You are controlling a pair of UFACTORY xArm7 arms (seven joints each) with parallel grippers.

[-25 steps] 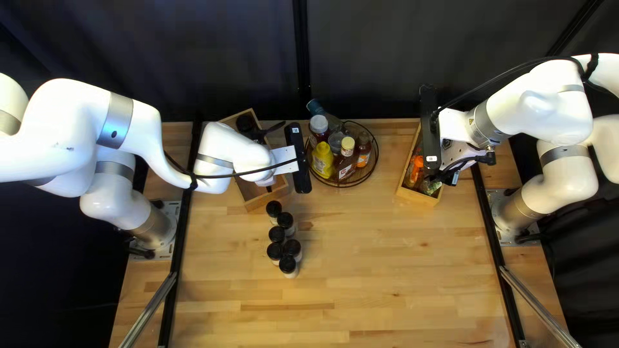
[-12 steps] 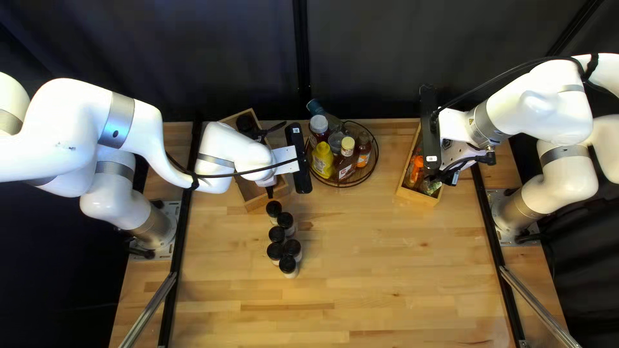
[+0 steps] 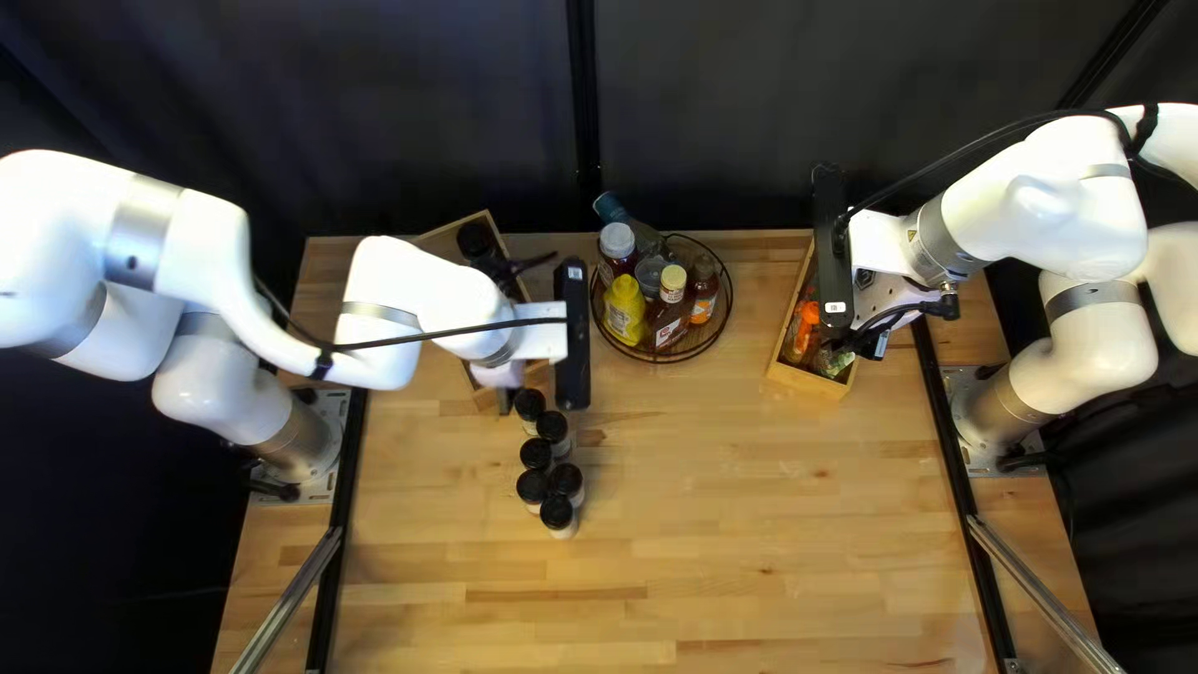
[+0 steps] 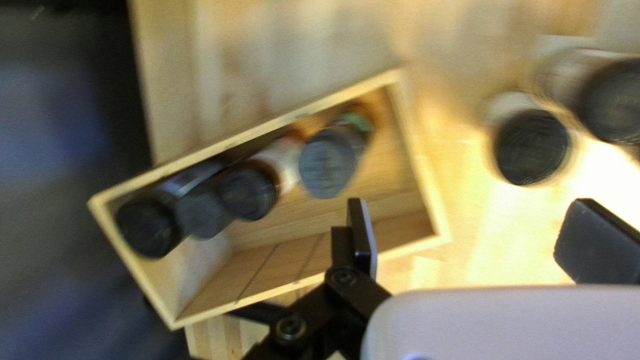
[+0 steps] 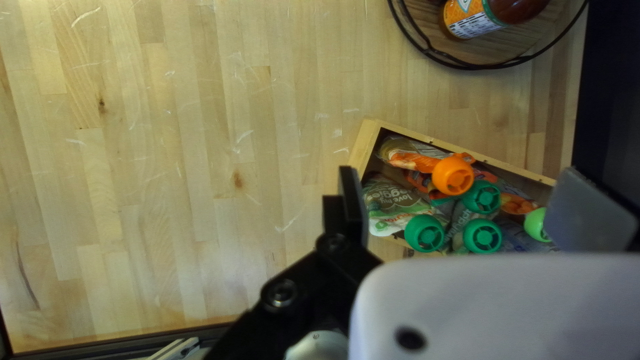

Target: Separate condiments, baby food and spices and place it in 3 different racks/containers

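Now | left gripper shifted toward near edge, spread | right gripper unmoved, spread

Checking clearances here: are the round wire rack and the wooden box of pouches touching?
Apart. The right wrist view shows a strip of tabletop between the wire rack and the wooden box.

Left arm extended inward, left pincer spread wide, aimed down. Right arm bent, right pincer likewise.
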